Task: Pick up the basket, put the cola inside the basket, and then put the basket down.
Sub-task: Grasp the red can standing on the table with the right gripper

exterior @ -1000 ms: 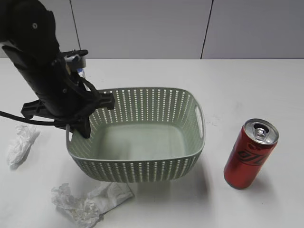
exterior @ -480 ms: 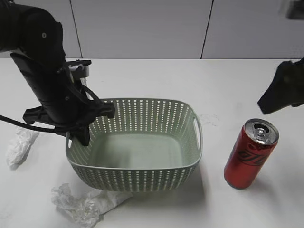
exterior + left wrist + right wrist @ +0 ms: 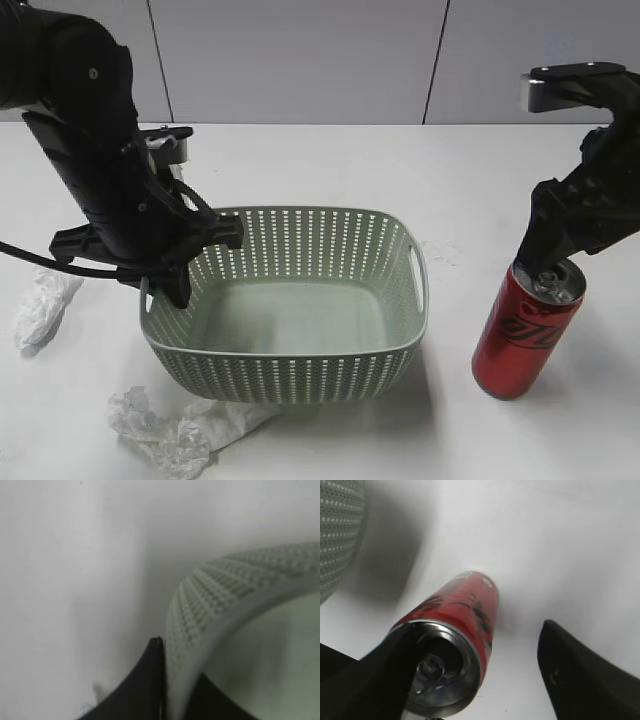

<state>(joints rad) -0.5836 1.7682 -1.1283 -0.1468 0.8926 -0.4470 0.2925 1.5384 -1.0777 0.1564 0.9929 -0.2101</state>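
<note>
The pale green basket (image 3: 290, 375) is held just over the middle of the white table, empty inside. My left gripper (image 3: 170, 285) is shut on its left rim. In the left wrist view the slotted basket wall (image 3: 215, 595) runs between the two black fingers of my left gripper (image 3: 172, 680). The red cola (image 3: 520, 340) stands upright to the right of the basket. My right gripper (image 3: 548, 268) is open just above its top. In the right wrist view the cola (image 3: 465, 605) lies between the spread fingers of my right gripper (image 3: 477, 630), close to the left finger and well apart from the right one.
A crumpled white paper (image 3: 45, 300) lies left of the basket. Another one (image 3: 180, 430) lies at its front left corner, partly under it. A grey panelled wall (image 3: 300, 60) closes the back of the table.
My right arm has come in from the right and dropped over the cola's top. The basket shifted a little a second ago and has stayed still since, in my left gripper.
</note>
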